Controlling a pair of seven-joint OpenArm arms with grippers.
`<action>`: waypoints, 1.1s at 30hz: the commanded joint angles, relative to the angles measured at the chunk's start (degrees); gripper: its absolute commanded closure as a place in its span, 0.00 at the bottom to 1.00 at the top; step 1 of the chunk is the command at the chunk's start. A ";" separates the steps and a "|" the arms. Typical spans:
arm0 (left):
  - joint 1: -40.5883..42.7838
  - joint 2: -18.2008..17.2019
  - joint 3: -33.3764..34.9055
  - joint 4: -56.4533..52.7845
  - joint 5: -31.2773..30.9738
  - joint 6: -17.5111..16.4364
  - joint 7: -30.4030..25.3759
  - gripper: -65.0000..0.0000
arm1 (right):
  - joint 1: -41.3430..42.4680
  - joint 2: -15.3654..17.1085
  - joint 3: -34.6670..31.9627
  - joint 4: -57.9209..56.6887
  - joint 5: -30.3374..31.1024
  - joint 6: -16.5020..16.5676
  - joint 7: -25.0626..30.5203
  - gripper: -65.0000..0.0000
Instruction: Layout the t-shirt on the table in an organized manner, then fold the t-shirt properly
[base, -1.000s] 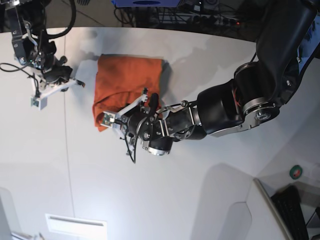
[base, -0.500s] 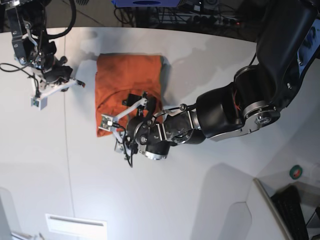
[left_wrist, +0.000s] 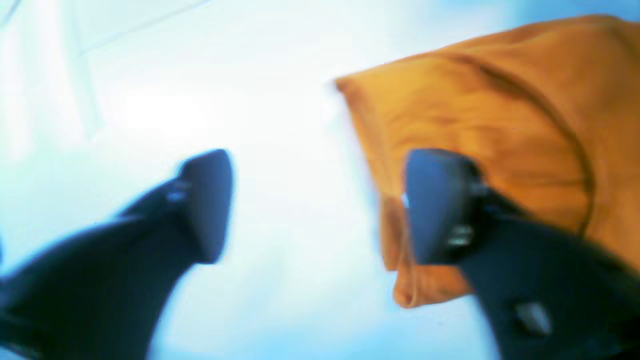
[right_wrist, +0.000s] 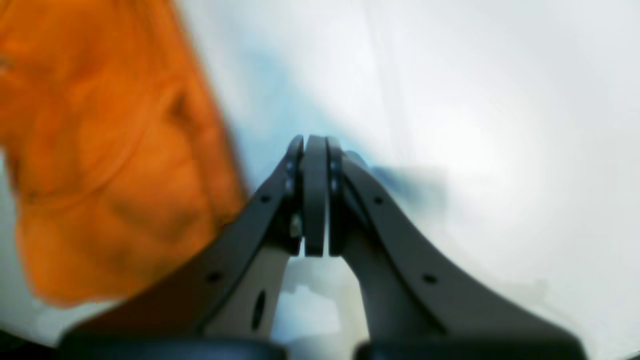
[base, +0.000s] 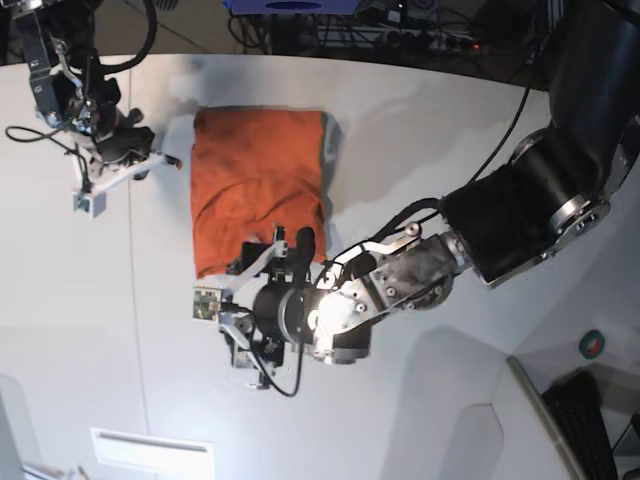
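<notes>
While the orange t-shirt (base: 258, 185) lies folded into a rough rectangle on the white worktop (base: 420, 130), neither arm has hold of it. In the base view the shirt sits toward the far, upper-left part of the worktop, with its far edge fairly straight and its near edge uneven and slightly rumpled.

The left end effector (base: 290, 240) is at the shirt's near edge, on the end of a thick black arm that reaches in from the right side of that view. In the left wrist view its two dark fingers (left_wrist: 210, 200) stand well apart with bare worktop between them. One finger is over plain white surface; the other overlaps the rumpled corner of the shirt (left_wrist: 490, 130). Whether that finger touches the cloth cannot be told, as the picture is blurred. Nothing is gripped between them.

The right end effector (base: 165, 158) is over bare worktop just beside the shirt's left edge in the base view, near its far corner. The right wrist view shows its fingers (right_wrist: 315, 195) pressed together with nothing between them, and the orange cloth (right_wrist: 100, 150) off to one side, apart from the fingertips.

A thin dark seam (base: 135, 300) runs across the worktop on the left.
</notes>
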 joint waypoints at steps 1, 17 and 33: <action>2.35 -0.96 -3.35 3.52 -0.49 -0.29 1.10 0.67 | 0.44 0.55 -0.99 1.75 -0.07 0.30 0.97 1.00; 40.24 -3.33 -27.62 15.82 12.52 -0.02 4.52 1.00 | 0.35 0.37 -12.07 4.03 -0.16 0.30 0.97 1.00; 42.62 -4.65 -29.20 12.57 12.88 0.07 1.36 1.00 | 0.26 -1.30 -14.88 0.25 -0.16 0.30 1.23 1.00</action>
